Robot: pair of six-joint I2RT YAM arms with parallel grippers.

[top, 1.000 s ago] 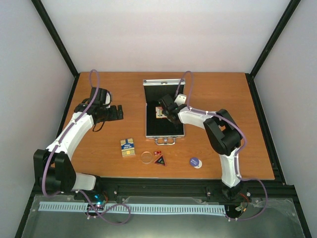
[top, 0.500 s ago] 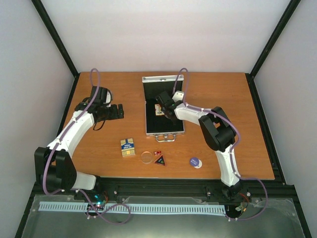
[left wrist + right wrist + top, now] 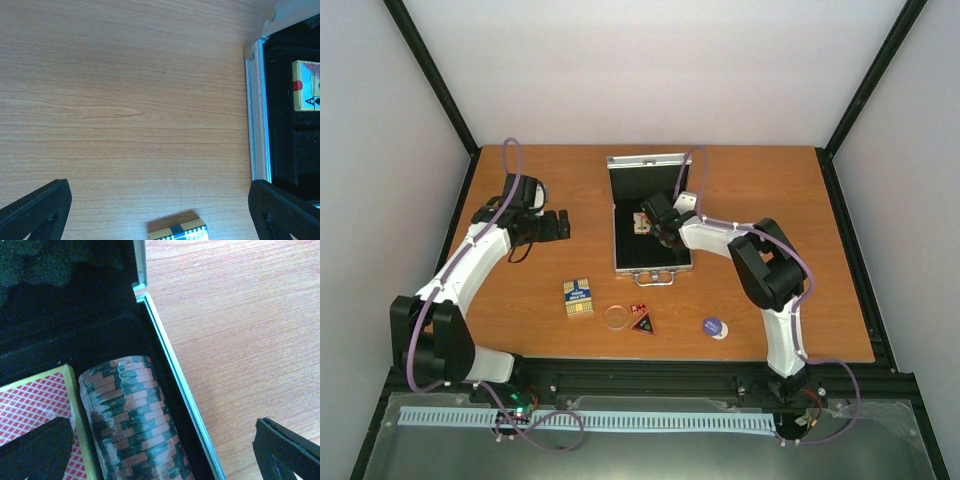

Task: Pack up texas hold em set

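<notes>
The silver case (image 3: pixel 651 262) lies open mid-table with its lid to the rear. My right gripper (image 3: pixel 658 224) hangs inside it, open. In the right wrist view the gripper (image 3: pixel 160 462) has its jaws spread wide over the brown chip stack (image 3: pixel 134 417), which lies against the case's right wall (image 3: pixel 175 375), with the pink deck (image 3: pixel 35 405) beside it. My left gripper (image 3: pixel 558 225) is open and empty left of the case. The blue-yellow deck (image 3: pixel 578 297), clear disc (image 3: pixel 616 317), red dice (image 3: pixel 637 308), black triangle (image 3: pixel 642 323) and blue disc (image 3: pixel 714 326) lie on the table in front.
The left wrist view shows bare wood, the case's left rim (image 3: pixel 257 115), the pink deck (image 3: pixel 305 85) inside the case, and the top of the blue-yellow deck (image 3: pixel 178 232). Black frame posts stand at the table's rear corners.
The right gripper came down slightly, and the case slid a little rearward. The left arm has not moved.
</notes>
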